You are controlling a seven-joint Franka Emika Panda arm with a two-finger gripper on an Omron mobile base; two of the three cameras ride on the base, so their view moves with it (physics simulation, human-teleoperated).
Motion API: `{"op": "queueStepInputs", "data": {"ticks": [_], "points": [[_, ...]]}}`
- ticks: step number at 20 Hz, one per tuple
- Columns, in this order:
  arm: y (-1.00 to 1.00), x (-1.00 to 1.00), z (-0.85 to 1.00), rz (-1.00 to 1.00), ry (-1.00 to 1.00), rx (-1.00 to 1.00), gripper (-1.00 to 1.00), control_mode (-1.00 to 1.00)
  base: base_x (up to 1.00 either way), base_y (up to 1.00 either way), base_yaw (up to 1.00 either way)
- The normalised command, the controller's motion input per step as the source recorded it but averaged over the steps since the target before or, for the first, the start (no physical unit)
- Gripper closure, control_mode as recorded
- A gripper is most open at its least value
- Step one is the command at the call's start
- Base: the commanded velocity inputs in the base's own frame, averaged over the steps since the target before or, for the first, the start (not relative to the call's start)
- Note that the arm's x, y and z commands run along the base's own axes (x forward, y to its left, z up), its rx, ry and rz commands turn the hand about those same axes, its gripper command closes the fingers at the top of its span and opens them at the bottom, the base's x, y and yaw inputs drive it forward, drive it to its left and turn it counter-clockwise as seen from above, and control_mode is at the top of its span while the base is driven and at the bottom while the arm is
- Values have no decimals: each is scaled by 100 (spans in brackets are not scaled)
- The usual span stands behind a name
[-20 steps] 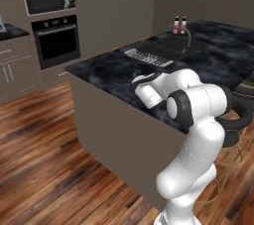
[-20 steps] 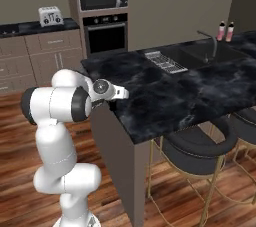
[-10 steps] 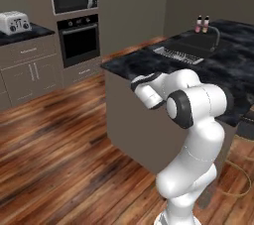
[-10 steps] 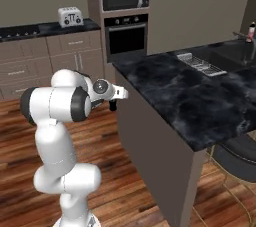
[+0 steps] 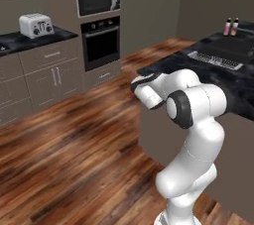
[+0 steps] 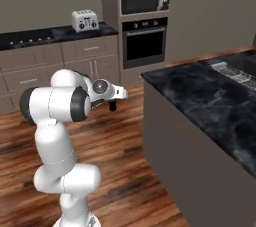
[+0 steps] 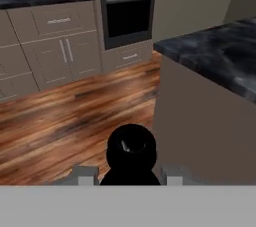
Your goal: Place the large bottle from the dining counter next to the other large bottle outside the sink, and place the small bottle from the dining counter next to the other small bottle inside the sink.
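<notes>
A kitchen with a wood floor (image 5: 74, 144). The claw (image 7: 131, 178), off the dark marble worktop (image 6: 210, 106), is closed on the small black bottle (image 7: 131, 153). Far along the worktop stand two pink bottles (image 5: 230, 27) beside the sink (image 5: 233, 45). No writing is legible.

The small bottle (image 7: 131, 153) is all black. The tabletop (image 6: 200, 96) is black marble with pale veins over a taupe base. The floor (image 5: 74, 154) is reddish-brown streaked wood. Two pink bottles (image 5: 230, 26) stand far off. The toaster (image 6: 84, 20) is silvery white, the oven (image 7: 126, 17) black, the cabinets (image 7: 50, 46) grey-brown.
</notes>
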Motion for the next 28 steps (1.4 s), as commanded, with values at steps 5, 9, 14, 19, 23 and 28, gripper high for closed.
{"op": "queueStepInputs", "data": {"ticks": [5,9,14,19,23,28], "points": [[0,0,0,0,0,0,100,100,54,89,-11],[0,0,0,0,0,0,100,100,43,85,-20],[0,0,0,0,0,0,100,100,37,70,-28],[0,0,0,0,0,0,100,100,36,62,-37],[0,0,0,0,0,0,100,100,38,62,-34],[0,0,0,0,0,0,100,100,48,86,-25]]}}
